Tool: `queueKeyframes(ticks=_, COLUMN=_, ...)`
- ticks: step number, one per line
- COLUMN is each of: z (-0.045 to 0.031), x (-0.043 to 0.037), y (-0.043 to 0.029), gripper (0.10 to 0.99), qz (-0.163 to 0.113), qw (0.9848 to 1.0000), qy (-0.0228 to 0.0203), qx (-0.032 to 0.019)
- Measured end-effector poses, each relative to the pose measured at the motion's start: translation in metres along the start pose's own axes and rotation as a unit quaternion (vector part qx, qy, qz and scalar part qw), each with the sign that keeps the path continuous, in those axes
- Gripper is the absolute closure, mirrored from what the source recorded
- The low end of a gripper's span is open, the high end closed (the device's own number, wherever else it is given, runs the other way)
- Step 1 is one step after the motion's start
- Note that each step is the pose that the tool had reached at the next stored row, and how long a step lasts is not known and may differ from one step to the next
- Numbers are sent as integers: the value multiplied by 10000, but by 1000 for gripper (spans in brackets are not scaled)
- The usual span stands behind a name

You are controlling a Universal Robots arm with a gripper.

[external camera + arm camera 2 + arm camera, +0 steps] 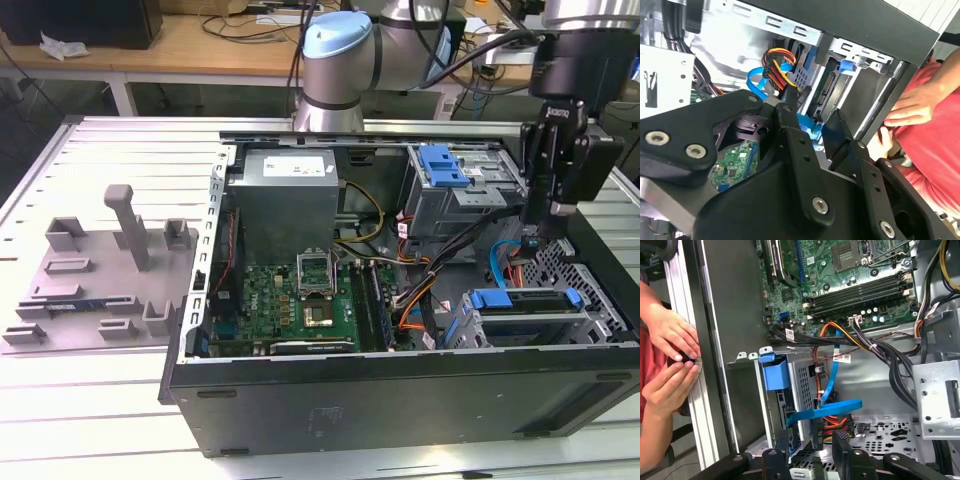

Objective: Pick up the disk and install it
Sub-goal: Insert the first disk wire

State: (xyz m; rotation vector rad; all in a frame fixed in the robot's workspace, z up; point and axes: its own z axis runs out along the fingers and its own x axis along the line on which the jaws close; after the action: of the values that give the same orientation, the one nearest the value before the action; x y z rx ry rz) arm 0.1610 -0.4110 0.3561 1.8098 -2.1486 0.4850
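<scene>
— Where is the gripper (810, 114)?
— Inside the case (880, 30), fingers (790, 130) spread apart, a blue strip (807, 126) showing in the gap. Call the way they point twelve.
— What lies ahead?
— A red, yellow and black wire bundle (777, 62) at eleven, with a blue cable (756, 82) looping beside it. A blue tab (847, 65) sits on the metal bay (862, 52) at one.
— Anything else?
— A green circuit board (732, 167) at eight, and a person's hand (915, 107) by the case's rim at three.

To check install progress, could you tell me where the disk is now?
In the exterior view, the disk sits in the drive cage inside the computer case, towards the exterior view's right, just below the gripper.
</scene>
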Motion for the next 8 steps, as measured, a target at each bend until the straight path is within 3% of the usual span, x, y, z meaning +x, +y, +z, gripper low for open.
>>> queueKeyframes(ticks=1, z=4, x=-30, y=5, gripper=616, qz=0, qw=10000, qy=17, qx=4)
queueKeyframes(ticks=8, z=58, x=-69, y=11, gripper=616, qz=18, qw=10000, qy=13, qx=41)
